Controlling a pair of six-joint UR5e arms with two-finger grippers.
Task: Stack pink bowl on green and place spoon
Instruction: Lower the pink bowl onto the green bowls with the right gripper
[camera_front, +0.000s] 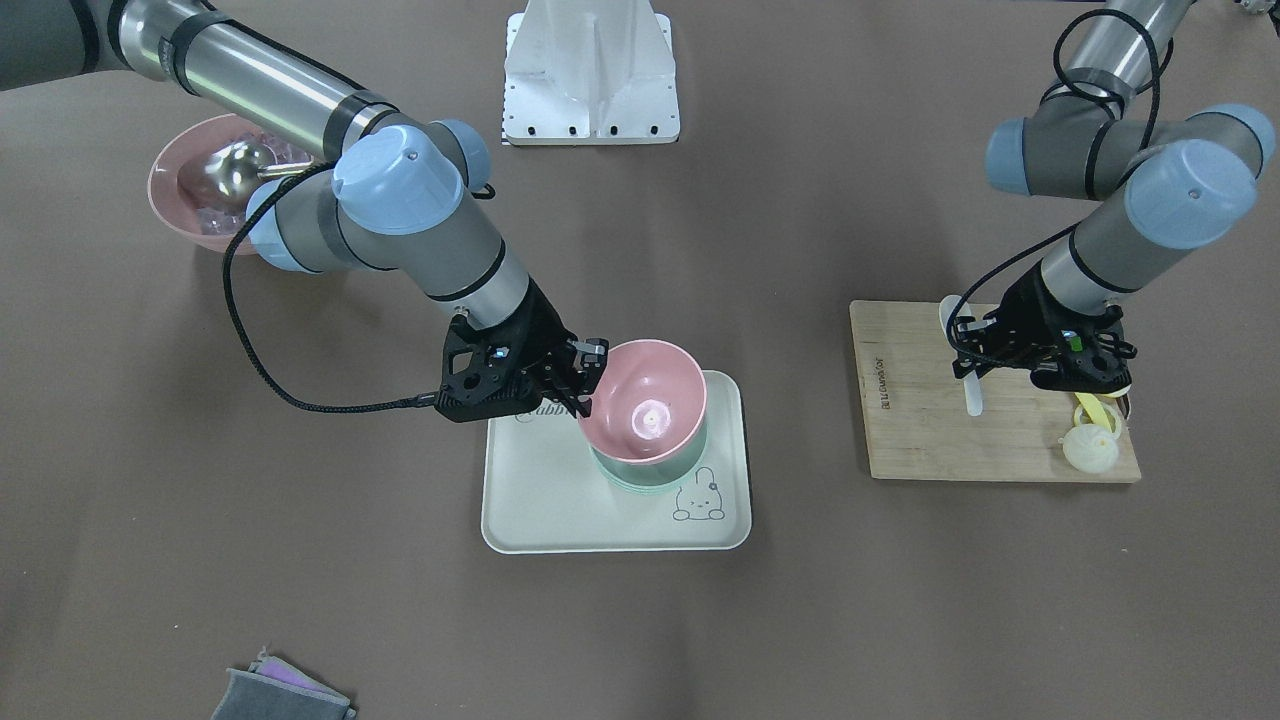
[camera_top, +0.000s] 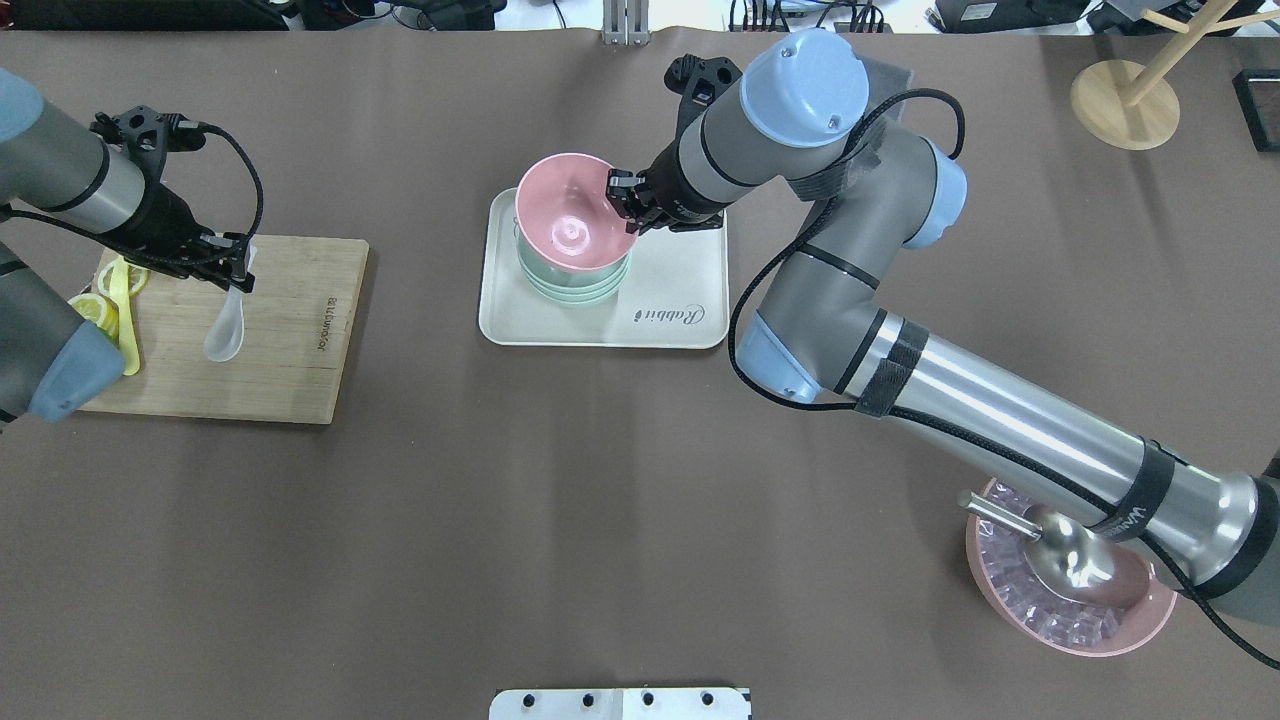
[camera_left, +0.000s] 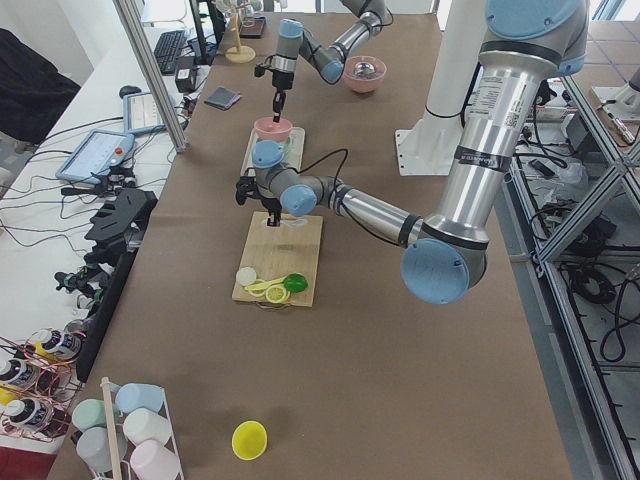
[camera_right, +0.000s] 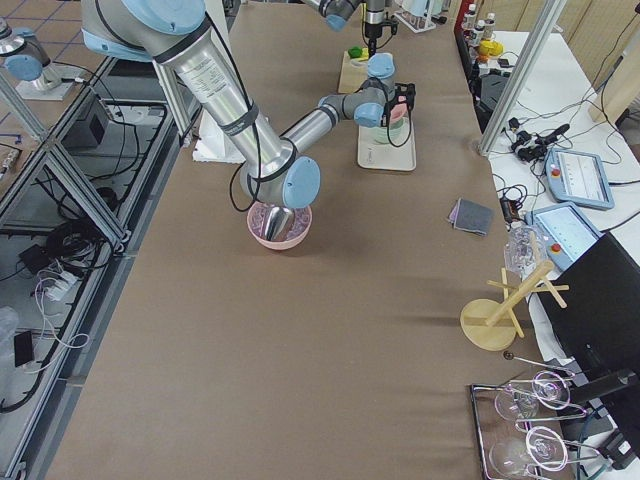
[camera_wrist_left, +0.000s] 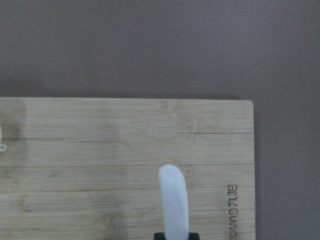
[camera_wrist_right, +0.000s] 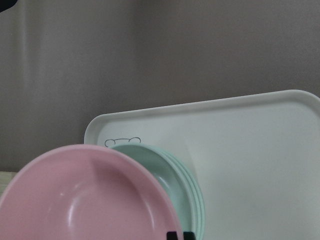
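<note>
Right gripper (camera_front: 588, 378) is closed on the rim of the small, smooth, plain pink plastic bowl (camera_front: 648, 405). That bowl is tipped over the pale mint-green round plastic bowl (camera_front: 640, 476), which stands on the white rectangular tray (camera_front: 545, 500) near its rabbit drawing. From the front the pink one looks nested. The right wrist camera shows its rim raised on the gripped side, with green rim showing beyond, and I can't tell whether the two touch.

Well off to the robot's left of the tray, the left gripper (camera_top: 240, 272) is clamped on the handle of the short, glossy white soup spoon (camera_top: 224, 333), over a bamboo cutting board (camera_top: 290, 340). The overhead view hides the handle tip, while the left wrist camera shows it poking out past the fingers. Whether the spoon is resting on the board I can't say.

The right arm reaches in with a bent elbow and its wrist angled down toward the tray. The left arm is folded, with its wrist pointing down.
</note>
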